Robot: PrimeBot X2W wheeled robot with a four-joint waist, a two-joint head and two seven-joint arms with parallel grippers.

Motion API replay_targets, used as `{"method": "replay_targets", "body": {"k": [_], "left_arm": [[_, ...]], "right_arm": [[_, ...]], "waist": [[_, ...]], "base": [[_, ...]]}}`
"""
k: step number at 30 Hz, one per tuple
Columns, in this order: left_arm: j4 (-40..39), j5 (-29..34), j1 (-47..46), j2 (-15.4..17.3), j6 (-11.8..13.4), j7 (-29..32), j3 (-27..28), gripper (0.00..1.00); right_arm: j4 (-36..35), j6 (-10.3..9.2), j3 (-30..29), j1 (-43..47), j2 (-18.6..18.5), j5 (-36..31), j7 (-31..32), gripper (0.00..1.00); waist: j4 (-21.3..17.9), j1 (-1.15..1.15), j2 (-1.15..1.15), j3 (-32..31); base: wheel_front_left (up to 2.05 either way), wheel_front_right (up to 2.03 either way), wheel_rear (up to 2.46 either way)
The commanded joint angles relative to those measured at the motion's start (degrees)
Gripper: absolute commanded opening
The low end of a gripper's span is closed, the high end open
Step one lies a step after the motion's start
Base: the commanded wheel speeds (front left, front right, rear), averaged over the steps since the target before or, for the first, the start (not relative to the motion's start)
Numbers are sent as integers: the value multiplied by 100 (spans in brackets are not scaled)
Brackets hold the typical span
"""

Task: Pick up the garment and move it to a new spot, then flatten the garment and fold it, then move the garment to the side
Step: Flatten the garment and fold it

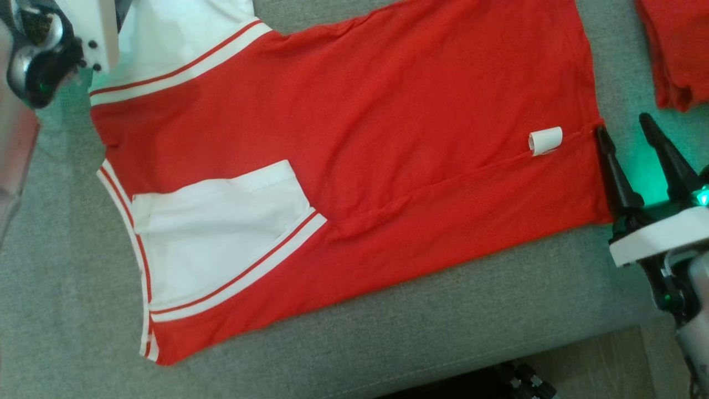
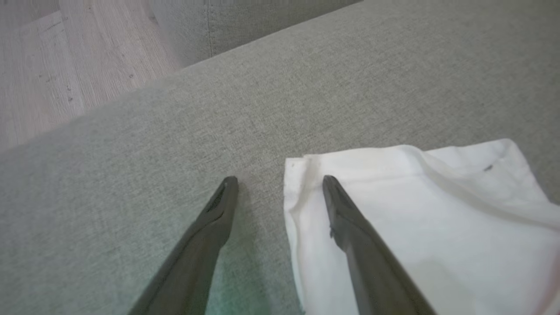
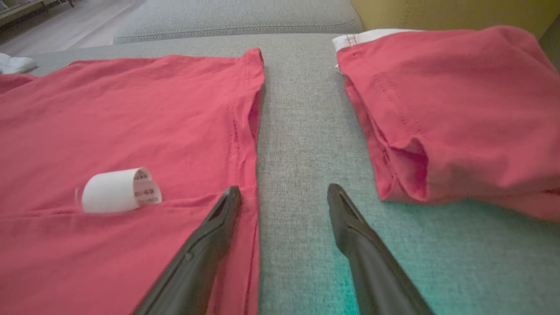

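Note:
The garment (image 1: 388, 138) is a red shirt with white sleeves and striped trim, spread flat on a grey sofa cushion (image 1: 498, 310). A curled white label (image 1: 545, 140) sticks out of a crease near its right hem. My right gripper (image 1: 623, 127) stands open at that hem. In the right wrist view the gripper (image 3: 284, 192) has one finger over the red hem (image 3: 245, 210) and the other over bare cushion. My left gripper (image 2: 280, 181) is open astride the edge of a white sleeve (image 2: 415, 210). The left arm's wrist (image 1: 39, 50) sits at the garment's top-left corner.
A second red garment (image 1: 676, 50), folded, lies to the right of the right gripper, a strip of cushion apart (image 3: 459, 109). The cushion's front edge (image 1: 443, 366) runs along the bottom. Wooden floor (image 2: 52, 65) lies beyond the sofa's end.

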Motion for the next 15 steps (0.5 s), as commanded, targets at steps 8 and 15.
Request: {"method": "replay_targets", "body": {"k": [8, 15], "left_arm": [[51, -173, -415, 283, -32, -297, -44, 0], [99, -269, -551, 345, -32, -547, -247, 0]], "right_arm": [[-81, 37, 164, -391, -210, -11, -50, 100], [189, 37, 608, -1457, -262, 331, 568, 100]], "waist": [[-51, -1, 0, 54], [-9, -1, 0, 4]], "base": [[0, 0, 0], [0, 0, 0]]}}
